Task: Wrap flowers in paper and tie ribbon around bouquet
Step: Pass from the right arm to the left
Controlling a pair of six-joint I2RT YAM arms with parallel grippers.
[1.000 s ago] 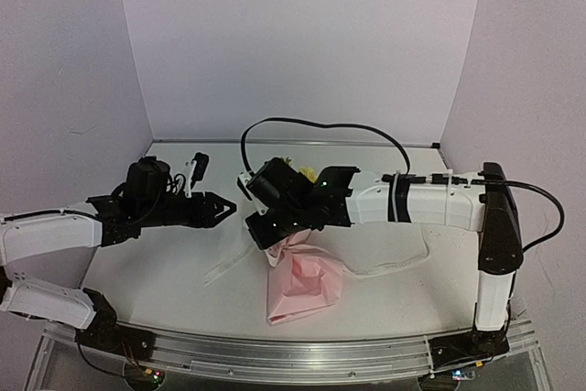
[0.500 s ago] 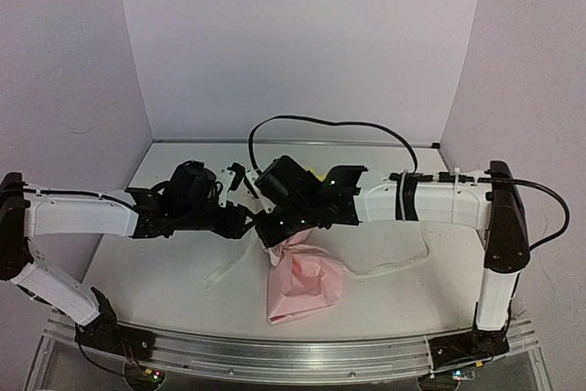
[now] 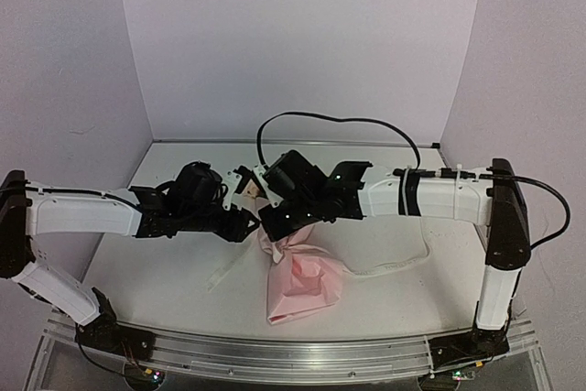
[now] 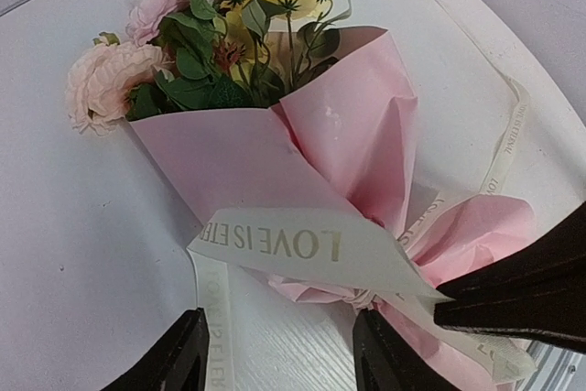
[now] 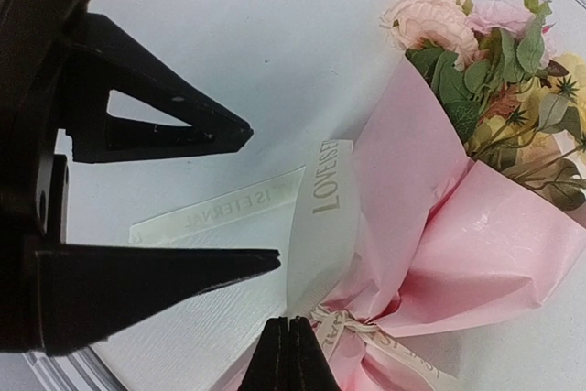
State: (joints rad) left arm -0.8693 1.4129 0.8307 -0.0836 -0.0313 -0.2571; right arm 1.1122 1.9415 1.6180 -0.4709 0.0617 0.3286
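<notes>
The bouquet lies on the white table, its pink paper pinched at the waist. Pink and yellow flowers stick out at its far end. The cream lettered ribbon is knotted round the pinch, and a broad loop of it rises off the knot. My right gripper is shut on that loop just beside the knot. The left gripper stands open, facing the loop from close by and touching nothing.
Loose ribbon tails trail on the table, one toward the near left, another to the right. A black cable arches over the right arm. Lilac walls enclose the table on three sides.
My left arm has moved a little further in from the left, bringing its open gripper right up to the ribbon loop. The right gripper kept its grip and barely shifted.
</notes>
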